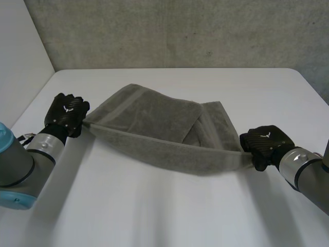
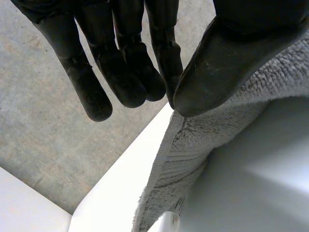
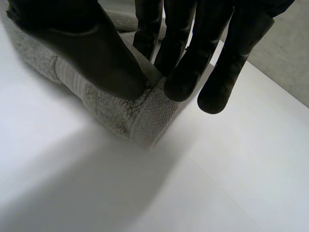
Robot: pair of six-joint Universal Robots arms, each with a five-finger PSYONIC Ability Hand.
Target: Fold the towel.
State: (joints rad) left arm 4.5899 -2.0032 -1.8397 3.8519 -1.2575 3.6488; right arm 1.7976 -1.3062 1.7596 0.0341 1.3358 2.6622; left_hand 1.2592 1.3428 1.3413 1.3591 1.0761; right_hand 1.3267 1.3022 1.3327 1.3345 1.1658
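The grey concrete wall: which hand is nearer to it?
Left. The left hand pinches one end of the grey terry towel, farther back toward the wall; the right hand pinches the other end, farther from it.

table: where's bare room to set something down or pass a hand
Widest bare patch: the near side of the white table, in front of the grey terry towel. A narrower strip runs behind the towel to the table's far edge. Crowded: the middle, where the towel spans from the left hand to the right hand.
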